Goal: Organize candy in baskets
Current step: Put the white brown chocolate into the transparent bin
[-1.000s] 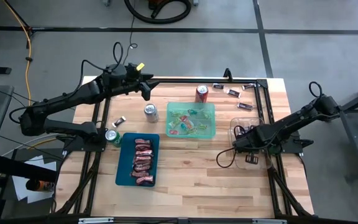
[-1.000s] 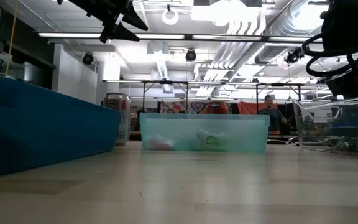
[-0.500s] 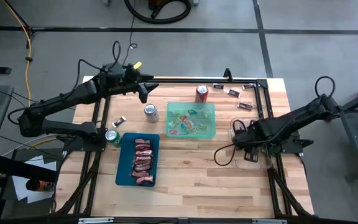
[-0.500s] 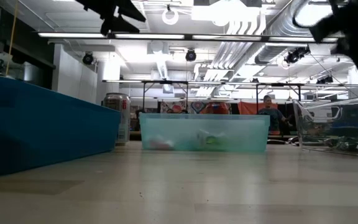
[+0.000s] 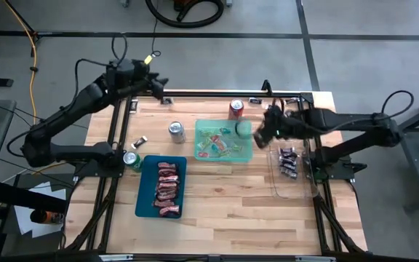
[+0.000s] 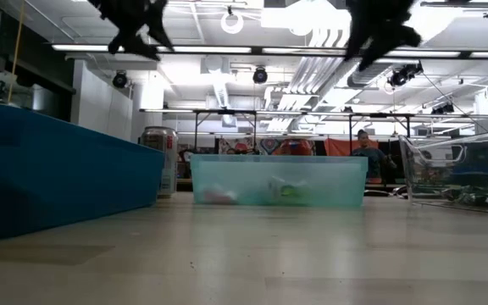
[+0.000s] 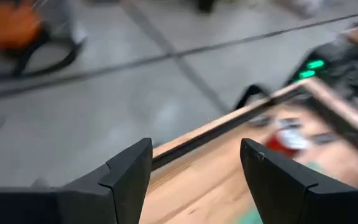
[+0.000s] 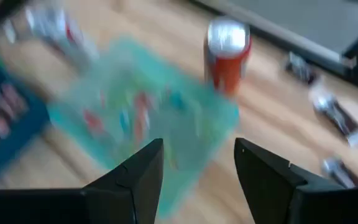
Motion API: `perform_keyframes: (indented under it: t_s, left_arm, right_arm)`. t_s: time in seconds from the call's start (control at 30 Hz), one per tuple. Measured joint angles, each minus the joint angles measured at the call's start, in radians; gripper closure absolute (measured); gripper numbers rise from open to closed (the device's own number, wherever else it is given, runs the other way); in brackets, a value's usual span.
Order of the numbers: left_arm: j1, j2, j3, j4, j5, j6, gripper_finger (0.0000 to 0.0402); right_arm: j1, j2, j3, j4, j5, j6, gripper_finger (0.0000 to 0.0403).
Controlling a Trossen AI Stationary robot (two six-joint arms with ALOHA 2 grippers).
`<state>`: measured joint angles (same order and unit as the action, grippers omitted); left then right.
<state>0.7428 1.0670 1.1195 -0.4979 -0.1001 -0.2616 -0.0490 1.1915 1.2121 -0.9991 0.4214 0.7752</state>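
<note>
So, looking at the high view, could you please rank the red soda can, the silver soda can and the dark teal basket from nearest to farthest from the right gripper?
From the right gripper, by the light green basket's right edge:
1. Red soda can, just beyond that basket.
2. Silver soda can, left of that basket.
3. Dark teal basket, holding red candies, at the front left.

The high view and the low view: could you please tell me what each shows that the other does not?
Only the high view shows the red-wrapped candies lying inside the opaque dark teal tray, the dark mini bars in the clear plastic tray, and the red soda can. Only the low view shows a person in the room behind. Both show the translucent light green tray and the silver soda can.
</note>
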Motion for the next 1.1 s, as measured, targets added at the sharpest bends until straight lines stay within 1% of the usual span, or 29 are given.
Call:
perform_keyframes:
  t_s: [0.13,0.23,0.33,0.47,0.6,0.77,1.0,1.1]
  left_arm:
    - [0.140,0.124,0.026,-0.090,0.044,-0.016,0.0170]
    - [0.204,0.255,0.039,-0.168,0.094,-0.024,0.0170]
    - [0.229,0.384,0.037,-0.230,0.091,-0.024,0.0170]
    - [0.233,0.540,0.038,-0.228,0.088,-0.024,0.0170]
    - [0.238,0.659,0.038,-0.197,0.056,-0.024,0.0170]
    - [0.255,0.749,0.038,-0.148,0.051,-0.024,0.0170]
    - [0.266,0.806,0.038,-0.033,0.040,-0.013,0.0170]
    - [0.266,0.828,0.039,-0.017,0.062,-0.007,0.0181]
  right_arm:
    - [-0.105,0.007,0.000,0.197,-0.011,-0.100,0.0212]
    - [-0.165,0.006,0.000,0.295,-0.042,-0.126,0.0212]
    - [-0.203,0.007,0.000,0.334,-0.062,-0.118,0.0212]
    - [-0.215,0.007,0.000,0.337,-0.065,-0.097,0.0212]
    - [-0.210,0.008,0.000,0.336,-0.065,-0.095,0.0212]
    - [-0.197,0.008,0.000,0.330,-0.066,-0.095,0.0212]
    - [-0.190,0.008,0.000,0.330,-0.073,-0.095,0.0212]
    - [-0.190,0.008,0.000,0.330,-0.079,-0.095,0.0212]
